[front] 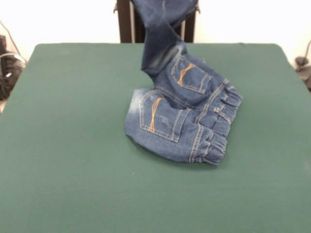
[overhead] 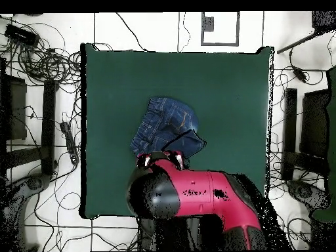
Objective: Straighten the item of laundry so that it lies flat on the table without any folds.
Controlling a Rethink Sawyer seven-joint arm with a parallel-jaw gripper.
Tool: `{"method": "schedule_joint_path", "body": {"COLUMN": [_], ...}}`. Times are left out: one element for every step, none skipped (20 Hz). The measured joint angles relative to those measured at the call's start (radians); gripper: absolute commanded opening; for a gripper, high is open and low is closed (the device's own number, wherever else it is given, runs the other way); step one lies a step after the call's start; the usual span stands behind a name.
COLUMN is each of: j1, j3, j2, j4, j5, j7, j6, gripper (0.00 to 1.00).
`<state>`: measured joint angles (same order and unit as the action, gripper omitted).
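Gripper itself hidden: in the front view the raised leg of the jeans (front: 182, 104) runs up out of the top edge, and in the overhead view the red and black arm (overhead: 190, 193) covers the spot where the cloth rises, so cannot tell how far the fingers stand apart or exactly what they touch. 1 leg is lifted off the surface and hangs taut from above; the seat and waistband end rest on the table (front: 73, 160). Jeans lie back side up in the front view, 2 orange-stitched pockets showing, gathered elastic waistband toward the right and near side, the lower part folded under itself in a rounded lump. They sit a little right of the table's middle in the front view, toward its far half. Table top is plain dark green, far larger than the garment, bare around it. In the overhead view the floor is pale tile with tangled black cables (overhead: 46, 62) at the left, dark stands (overhead: 49, 125) on both sides, and a framed square (overhead: 220, 27) beyond the top edge of the table. The second leg is not distinguishable; it may be tucked beneath the bundle. A dark upright frame (front: 125, 22) stands behind the table in the front view, partly screened by the hanging denim.
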<state>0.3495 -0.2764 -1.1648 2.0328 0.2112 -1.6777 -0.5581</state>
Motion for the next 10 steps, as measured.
{"method": "schedule_joint_path", "body": {"j1": [-0.004,-0.007,-0.011,-0.014,-0.019,-0.024,-0.027,-0.029,-0.031,-0.033], "j3": [0.0,0.0,0.0,0.0,0.0,0.0,0.0,0.0,0.0,0.0], "j2": [-0.006,-0.008,-0.009,-0.01,-0.01,-0.009,-0.009,-0.009,-0.009,-0.008], "j4": [-0.002,-0.004,-0.006,-0.007,-0.008,-0.009,-0.009,-0.009,-0.008,-0.007], "j5": [0.0,0.0,0.0,0.0,-0.002,-0.004,-0.007,-0.008,-0.011,-0.012], "j7": [0.0,0.0,0.0,0.0,0.0,0.0,0.0,0.0,0.0,0.0], "j6": [-0.014,-0.023,-0.034,-0.044,-0.058,-0.073,-0.078,-0.079,-0.079,-0.078], "gripper": [0.0,0.0,0.0,0.0,0.0,0.0,0.0,0.0,0.0,0.0]}}
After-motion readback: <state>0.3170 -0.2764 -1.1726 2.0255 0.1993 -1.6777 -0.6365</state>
